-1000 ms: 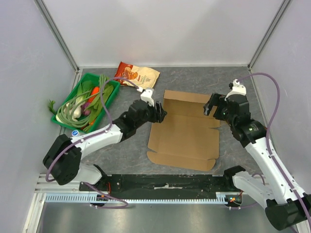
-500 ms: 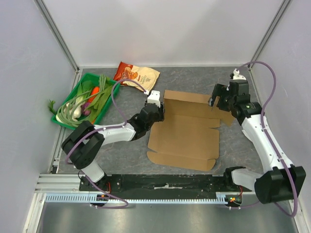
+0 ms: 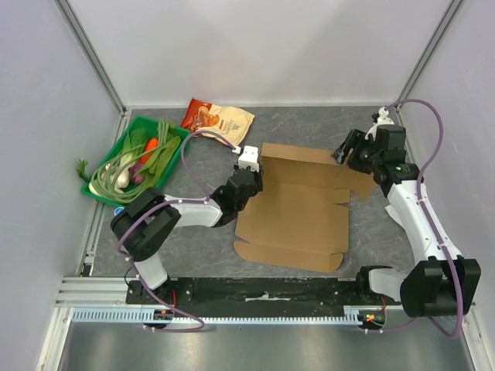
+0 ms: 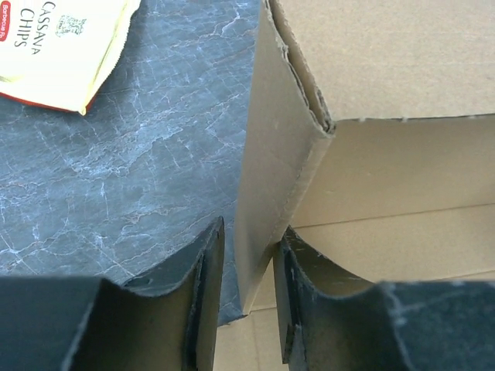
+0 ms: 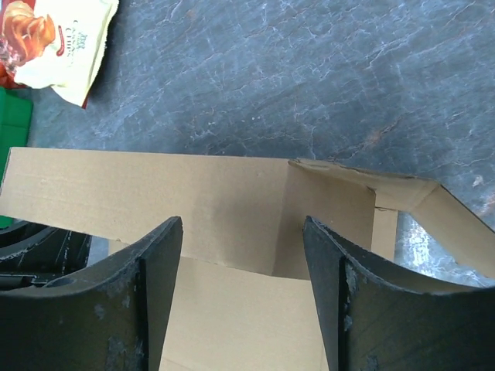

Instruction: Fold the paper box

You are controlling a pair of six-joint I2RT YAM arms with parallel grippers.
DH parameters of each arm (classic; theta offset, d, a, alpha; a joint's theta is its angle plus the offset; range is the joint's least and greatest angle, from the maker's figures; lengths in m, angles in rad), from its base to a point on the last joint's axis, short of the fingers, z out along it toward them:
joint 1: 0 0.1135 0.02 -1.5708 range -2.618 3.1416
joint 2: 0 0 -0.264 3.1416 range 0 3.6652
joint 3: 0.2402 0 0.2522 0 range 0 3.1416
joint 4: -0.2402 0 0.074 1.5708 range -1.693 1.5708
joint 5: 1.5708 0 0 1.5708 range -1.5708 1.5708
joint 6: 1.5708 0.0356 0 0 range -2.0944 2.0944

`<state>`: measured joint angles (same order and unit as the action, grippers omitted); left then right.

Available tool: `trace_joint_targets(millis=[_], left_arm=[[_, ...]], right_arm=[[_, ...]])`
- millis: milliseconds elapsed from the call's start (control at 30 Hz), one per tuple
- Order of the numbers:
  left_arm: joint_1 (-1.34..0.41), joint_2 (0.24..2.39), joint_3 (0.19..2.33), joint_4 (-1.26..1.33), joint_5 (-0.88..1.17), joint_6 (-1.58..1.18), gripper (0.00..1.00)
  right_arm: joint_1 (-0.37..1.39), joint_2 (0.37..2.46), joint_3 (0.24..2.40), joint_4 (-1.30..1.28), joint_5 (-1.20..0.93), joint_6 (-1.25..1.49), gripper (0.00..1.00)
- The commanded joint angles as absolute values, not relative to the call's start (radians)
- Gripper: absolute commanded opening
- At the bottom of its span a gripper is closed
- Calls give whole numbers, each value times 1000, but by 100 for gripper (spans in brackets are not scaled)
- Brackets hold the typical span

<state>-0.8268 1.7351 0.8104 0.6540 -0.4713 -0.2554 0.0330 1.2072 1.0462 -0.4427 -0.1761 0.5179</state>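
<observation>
Box (image 3: 298, 212) mid-table (image 3: 309, 127), mostly flat; left flap (image 4: 271, 154) and rear flap (image 5: 155, 185) partly up. Left gripper (image 4: 247, 259): jaws narrow, straddling left flap, sliver of gap. Right gripper (image 5: 244, 263): jaws wide over rear flap, empty. We'd pinch near crease and raise both walls evenly.

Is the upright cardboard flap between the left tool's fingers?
Yes, the raised side flap of the paper box stands edge-on between the two fingers of the left tool.
</observation>
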Motion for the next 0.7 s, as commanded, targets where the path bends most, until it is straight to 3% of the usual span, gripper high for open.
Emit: trace_joint_targets(millis=[0,400,567,600,667], left_arm=[[-834,1746,801,758,-523,-213,37],[-834,1744,801,753,-528,-187,23],[-834,1736,785,750,-529,-190,22],[-834,1730,782,750,-538,-190,23],[-834,1723,767,750,-548,-192,27]], right_arm=[[-29,1212,997,-350,-323,577,70],[-112,1209,824,-63,-581,851,39],[-123,1206,746,64,-610,951,15],[-126,1206,733,84,-612,984,3],[-132,1204,704,135,-618,1006,0]])
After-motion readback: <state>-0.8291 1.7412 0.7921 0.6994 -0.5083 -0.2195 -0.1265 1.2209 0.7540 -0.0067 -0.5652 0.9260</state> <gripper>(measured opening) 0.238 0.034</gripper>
